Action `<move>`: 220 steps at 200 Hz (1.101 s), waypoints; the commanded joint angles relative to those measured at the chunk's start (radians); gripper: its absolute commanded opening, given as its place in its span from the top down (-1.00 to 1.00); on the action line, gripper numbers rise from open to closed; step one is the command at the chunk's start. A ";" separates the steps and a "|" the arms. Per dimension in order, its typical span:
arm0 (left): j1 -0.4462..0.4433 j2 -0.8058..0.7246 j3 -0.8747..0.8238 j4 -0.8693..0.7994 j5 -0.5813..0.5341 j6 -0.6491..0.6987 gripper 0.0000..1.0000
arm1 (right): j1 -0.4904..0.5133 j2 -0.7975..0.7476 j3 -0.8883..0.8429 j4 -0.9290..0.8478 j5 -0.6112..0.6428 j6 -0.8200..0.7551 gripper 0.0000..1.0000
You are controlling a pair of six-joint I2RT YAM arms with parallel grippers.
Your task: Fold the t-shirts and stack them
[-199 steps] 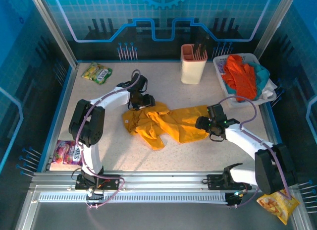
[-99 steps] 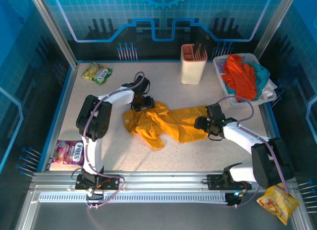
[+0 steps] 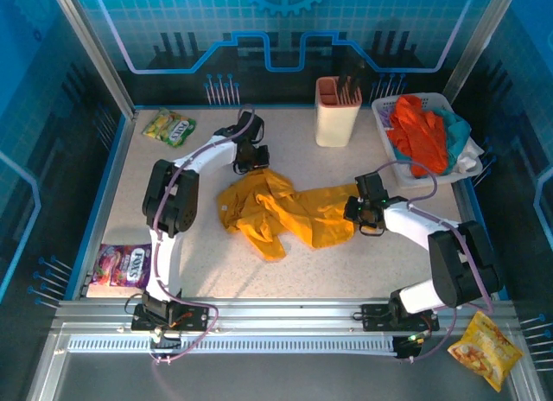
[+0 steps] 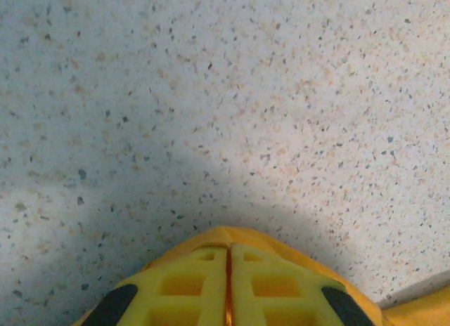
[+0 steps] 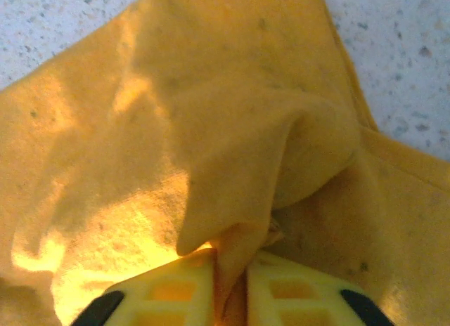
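You are at the very start of this job. The mustard-yellow short-sleeved cloth t-shirt lies crumpled in the middle of the pale speckled tabletop. It is bunched and twisted, with no panel laid flat and no fold you could call finished. No folded shirt sits anywhere on the table, so no stack has been begun.

Your left gripper sits at the far edge of that shirt. In its wrist view the yellow fingers are pressed together with a thin line of the yellow cloth caught between them, a slim pinch on an edge. Your right gripper is at the shirt's right end, and its fingers are clamped on a raised ridge of the same cloth, which rises out of the gap in a clear pleat.

With a hold at two ends, I judge you are set to draw the shirt out and spread it. That spreading, the folding itself and the placing all remain.

Beyond that, the white plastic basket at the far right corner holds an orange-red cloth garment, a teal one and a whitish one, all heaped loose and unfolded. Each of those has yet to come out, be folded and go on the pile, so nearly the whole task lies ahead of you.
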State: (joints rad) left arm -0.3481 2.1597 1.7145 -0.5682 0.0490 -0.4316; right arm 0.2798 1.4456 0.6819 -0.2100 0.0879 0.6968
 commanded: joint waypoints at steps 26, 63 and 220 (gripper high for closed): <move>0.011 0.008 0.042 -0.068 0.020 0.037 1.00 | -0.013 -0.017 0.024 0.022 0.006 0.019 0.95; 0.043 -0.032 0.018 -0.045 0.023 0.037 1.00 | -0.014 -0.018 0.025 0.037 0.013 0.026 0.99; 0.103 -0.353 0.343 -0.189 -0.040 0.193 1.00 | -0.028 -0.223 0.258 0.007 0.103 -0.005 1.00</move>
State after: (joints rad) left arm -0.2375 2.0449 2.2814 -0.8776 0.0147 -0.2771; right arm 0.2733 1.3304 0.9554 -0.1848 0.1612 0.7177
